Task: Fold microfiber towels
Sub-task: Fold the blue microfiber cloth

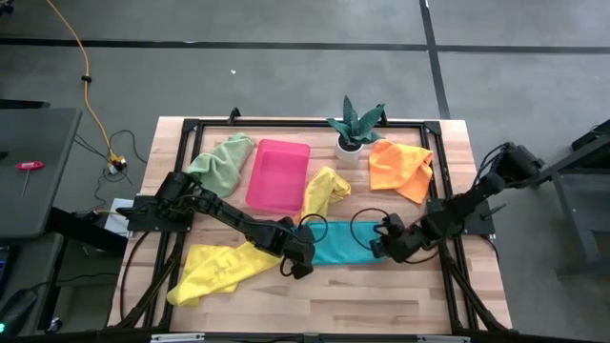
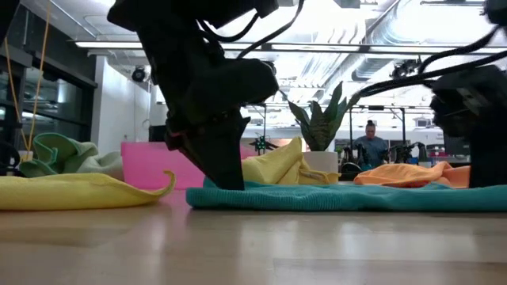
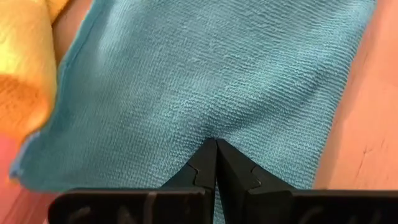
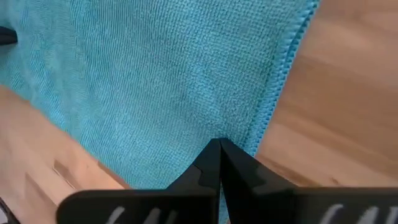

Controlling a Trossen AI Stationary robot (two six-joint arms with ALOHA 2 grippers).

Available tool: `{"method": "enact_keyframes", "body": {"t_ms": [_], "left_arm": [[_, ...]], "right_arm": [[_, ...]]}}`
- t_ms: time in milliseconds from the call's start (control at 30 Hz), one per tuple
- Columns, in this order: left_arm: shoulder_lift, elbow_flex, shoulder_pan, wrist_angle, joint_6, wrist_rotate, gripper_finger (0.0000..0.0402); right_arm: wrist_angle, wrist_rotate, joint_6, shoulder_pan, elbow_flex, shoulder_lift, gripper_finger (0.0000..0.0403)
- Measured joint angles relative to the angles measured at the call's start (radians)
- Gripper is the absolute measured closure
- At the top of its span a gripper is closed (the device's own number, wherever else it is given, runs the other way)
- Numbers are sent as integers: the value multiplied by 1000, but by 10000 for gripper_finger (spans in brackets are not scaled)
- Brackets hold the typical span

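A teal towel (image 1: 345,243) lies flat as a long folded strip on the table's near middle, also in the low view (image 2: 341,198). My left gripper (image 1: 303,261) is shut at its left end, fingertips down on the cloth (image 3: 216,142). My right gripper (image 1: 383,248) is shut at its right end, tips close to the hemmed edge (image 4: 219,143). A yellow towel (image 1: 219,269) lies crumpled at the near left, its right end beside the left gripper. A second yellow towel (image 1: 324,191), an orange one (image 1: 400,167) and a pale green one (image 1: 221,160) lie crumpled farther back. My left gripper presses its shut fingertips (image 3: 208,163) down on the teal towel's left end (image 3: 214,127), slanting steeply from above. Faint creases run out from the tips; the cloth lies flat on the table. My right gripper sets its shut fingertips (image 4: 214,163) on the towel's right end just inside the hem (image 4: 249,134), slanting down from above. The cloth lies flat.
A pink tray (image 1: 278,174) stands behind the teal towel, between the pale green and the middle yellow towel. A potted plant (image 1: 355,129) stands at the far edge. Bare wood (image 1: 362,300) lies along the near edge. A person (image 2: 371,142) sits in the room beyond.
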Motion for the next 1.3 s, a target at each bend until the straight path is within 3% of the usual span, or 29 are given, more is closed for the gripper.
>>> {"method": "enact_keyframes", "body": {"t_ms": [233,400,800,1033,1167,1300], "left_arm": [[1,0,-1,14,80,31,401],[3,11,2,13,65,34,401],[8,152,1,-144,185,59,401],[-74,190,-12,-248,211,45,401],[-197,137,-44,-126,259,-10,401],[-351,-19,-56,190,281,30,401]], "right_arm": [[-162,44,179,108,1,-53,403],[-181,46,219,139,-1,-76,403],[-512,52,134,142,118,-234,403],[-521,57,74,142,126,-318,402],[-510,57,38,141,126,-332,381],[-481,39,-1,131,123,-323,323]]}}
